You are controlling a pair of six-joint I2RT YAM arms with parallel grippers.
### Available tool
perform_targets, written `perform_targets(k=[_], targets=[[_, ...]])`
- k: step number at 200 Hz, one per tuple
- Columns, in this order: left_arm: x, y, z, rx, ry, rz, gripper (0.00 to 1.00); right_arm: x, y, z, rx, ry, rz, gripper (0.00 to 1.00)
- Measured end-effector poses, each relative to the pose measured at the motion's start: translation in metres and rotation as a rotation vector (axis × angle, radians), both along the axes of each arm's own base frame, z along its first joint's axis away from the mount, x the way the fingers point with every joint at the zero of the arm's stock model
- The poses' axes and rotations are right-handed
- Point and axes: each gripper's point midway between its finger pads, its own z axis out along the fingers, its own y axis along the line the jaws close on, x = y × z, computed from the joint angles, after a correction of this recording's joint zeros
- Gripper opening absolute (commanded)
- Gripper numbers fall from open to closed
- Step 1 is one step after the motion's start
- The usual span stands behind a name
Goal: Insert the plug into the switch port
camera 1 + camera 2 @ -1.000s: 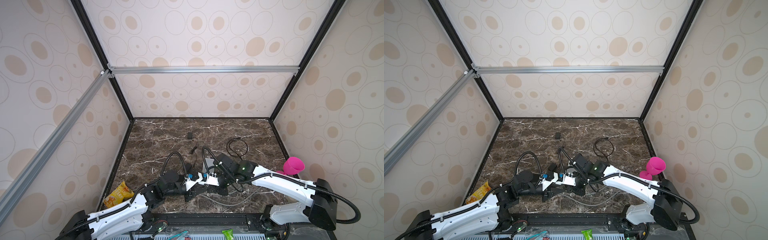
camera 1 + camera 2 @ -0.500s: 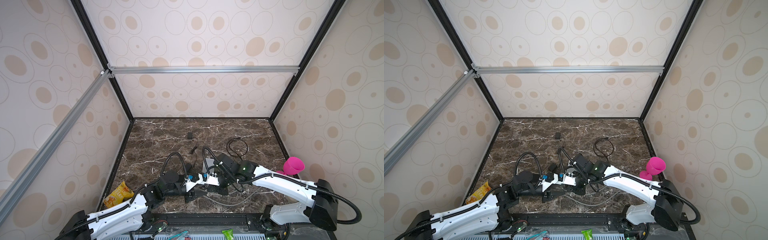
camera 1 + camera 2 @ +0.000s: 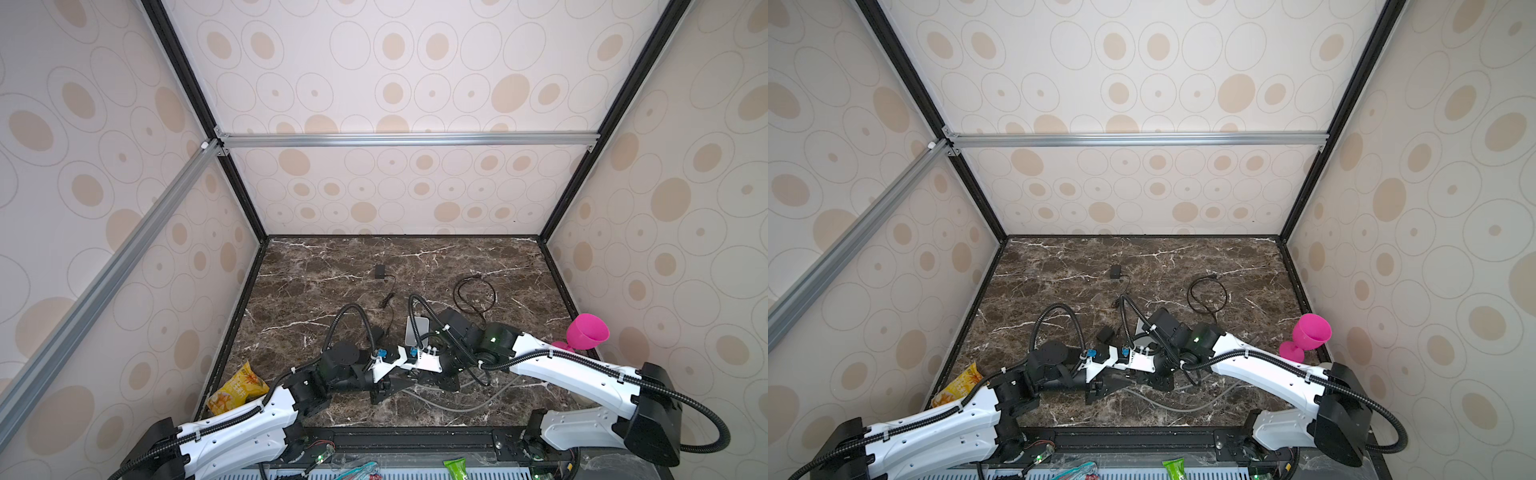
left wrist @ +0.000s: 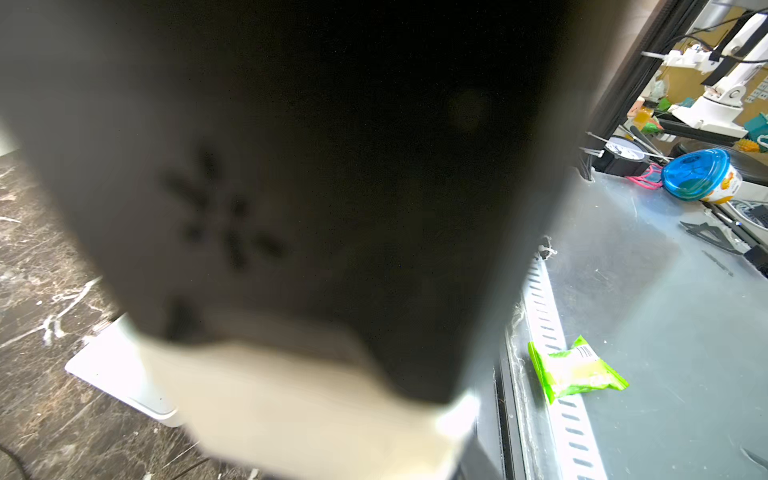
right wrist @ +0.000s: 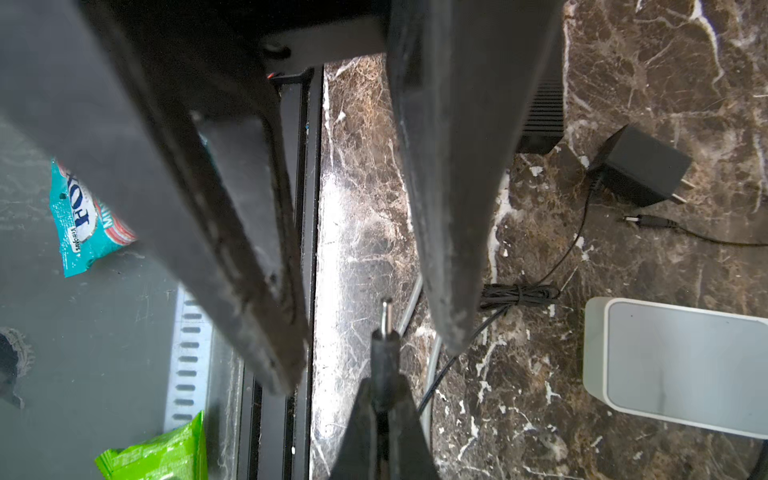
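The right gripper [image 5: 385,388] is clenched on the black barrel plug [image 5: 384,353], pinching its body so that the metal tip sticks out past the fingertips; from the right wrist, that tip sits in the gap between the two dark fingers [image 5: 257,270] of the left gripper [image 3: 395,386], which stand spread apart with nothing pressed between them, so the left gripper is released; the white switch [image 5: 681,365] lies flat on the brown marble table [image 3: 332,270], near the plug but clearly apart from it, and its port cannot be made out; a thin black cable tied in a small bundle [image 5: 519,293] lies between plug and switch; a black power adapter [image 5: 642,166] with two prongs rests on the marble with a second barrel plug [image 5: 648,221] just beside it; in both top views the two arms meet low at the front middle of the table; the left wrist view is mostly blocked by a blurred dark body, with one switch corner [image 4: 108,370] showing; a pink goblet [image 3: 586,332] stands at the right edge, a yellow snack packet [image 3: 237,388] at the left.
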Motion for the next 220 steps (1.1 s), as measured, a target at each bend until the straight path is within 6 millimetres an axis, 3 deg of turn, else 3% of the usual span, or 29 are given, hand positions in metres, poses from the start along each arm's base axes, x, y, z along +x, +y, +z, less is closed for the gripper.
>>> perform_targets(k=[12, 42, 80, 121, 151, 220], targets=[[0.001, 0.0, 0.0, 0.0, -0.002, 0.003, 0.52, 0.0, 0.0, 0.0, -0.001, -0.002, 0.0, 0.0], [0.003, -0.001, -0.001, 0.002, -0.003, 0.013, 0.55, 0.002, -0.001, -0.001, -0.005, -0.009, -0.014, 0.0], [0.004, 0.0, 0.003, -0.008, -0.009, 0.02, 0.54, 0.003, -0.003, 0.002, 0.018, -0.031, -0.032, 0.0], [0.0, 0.008, 0.019, -0.077, -0.034, 0.036, 0.55, 0.002, 0.003, 0.026, 0.147, -0.077, -0.035, 0.0], [-0.004, 0.008, 0.032, -0.124, -0.049, 0.022, 0.46, -0.003, 0.003, 0.027, 0.168, -0.06, -0.024, 0.0], [-0.007, 0.006, 0.031, -0.129, -0.027, -0.007, 0.29, -0.004, 0.006, 0.03, 0.188, -0.052, -0.02, 0.0]])
